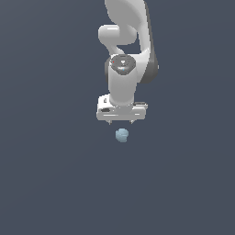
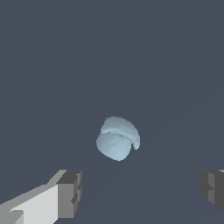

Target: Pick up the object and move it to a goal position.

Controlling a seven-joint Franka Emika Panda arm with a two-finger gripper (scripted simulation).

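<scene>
The object, a small pale light-blue ball [image 1: 121,135], lies on the flat dark grey ground just below my white gripper [image 1: 121,122] in the exterior view. In the wrist view the ball [image 2: 117,139] is lumpy, with a cap-like ridge on one side. It sits ahead of my gripper [image 2: 142,189], roughly in line with the gap between the fingers. One grey fingertip [image 2: 70,192] and the other [image 2: 213,189] stand wide apart. The gripper is open and empty, clear of the ball.
The white Panda arm [image 1: 126,41] rises above the gripper toward the top of the exterior view. The ground [image 1: 55,174] is a plain dark grey surface with no other objects in view.
</scene>
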